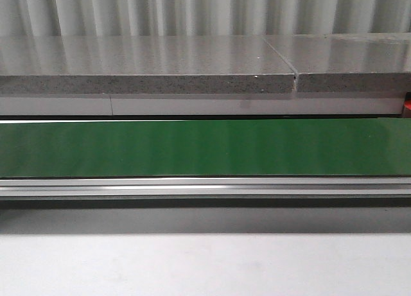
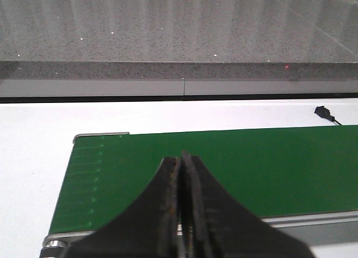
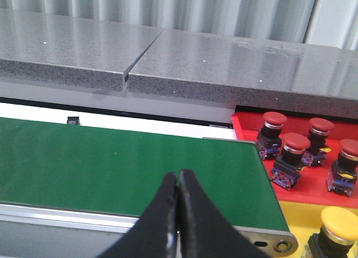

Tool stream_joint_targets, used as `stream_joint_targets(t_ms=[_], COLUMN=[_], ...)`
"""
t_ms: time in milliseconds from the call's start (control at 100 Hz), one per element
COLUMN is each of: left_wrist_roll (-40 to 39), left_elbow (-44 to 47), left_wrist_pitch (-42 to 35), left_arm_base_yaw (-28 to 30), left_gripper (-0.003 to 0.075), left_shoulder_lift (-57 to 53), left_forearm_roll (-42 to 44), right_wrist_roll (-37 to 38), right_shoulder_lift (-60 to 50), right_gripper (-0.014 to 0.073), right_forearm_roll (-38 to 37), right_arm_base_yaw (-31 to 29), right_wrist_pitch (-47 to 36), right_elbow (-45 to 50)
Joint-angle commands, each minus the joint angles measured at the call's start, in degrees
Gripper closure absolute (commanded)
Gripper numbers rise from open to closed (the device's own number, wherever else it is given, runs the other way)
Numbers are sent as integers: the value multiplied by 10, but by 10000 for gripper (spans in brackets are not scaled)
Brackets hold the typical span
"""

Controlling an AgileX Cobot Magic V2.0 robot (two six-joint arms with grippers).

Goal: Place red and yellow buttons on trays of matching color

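A green belt (image 1: pixel 205 147) runs across the whole width. Just behind it lies a grey speckled stone slab (image 1: pixel 148 74). A metal rail (image 1: pixel 205 187) runs along the belt's near edge.

Lots cropped off here

Yellow button (image 3: pixel 338 224) and yellow tray (image 3: pixel 291 213) run off the frame edge, rightmost red button (image 3: pixel 345 167) is clipped too, and the small black thing (image 2: pixel 323 112) is too tiny to identify.

Only the fingers of each arm show, both in the wrist views. The left gripper (image 2: pixel 180 157) has two black fingers (image 2: pixel 162 213) that broaden from narrow tips into wide, curved bases; their inner edges look worn, with pale brownish scuffing along the seam. The right gripper (image 3: pixel 178 175) has the same black, flaring fingers (image 3: pixel 193 219), smoother and slightly glossy, tapering to rounded tips.
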Motion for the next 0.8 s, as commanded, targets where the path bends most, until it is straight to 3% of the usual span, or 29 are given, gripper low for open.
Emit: stream_joint_targets(t_ms=[0, 680, 790], left_wrist_roll=[1, 1, 0], left_elbow=[-16, -16, -1], left_wrist_pitch=[-38, -65, -106], left_arm_base_yaw=[-5, -5, -6], left_gripper=[740, 740, 740], left_shoulder_lift=[5, 5, 3], left_forearm_roll=[-12, -13, 10], right_wrist_roll=[0, 0, 0], right_shoulder_lift=[-1, -1, -1], right_gripper=[662, 662, 662], right_forearm_roll=[-7, -7, -7], right_arm_base_yaw=[-2, -2, -2], right_wrist_pitch=[-49, -49, -49], right_elbow=[-4, -4, -4])
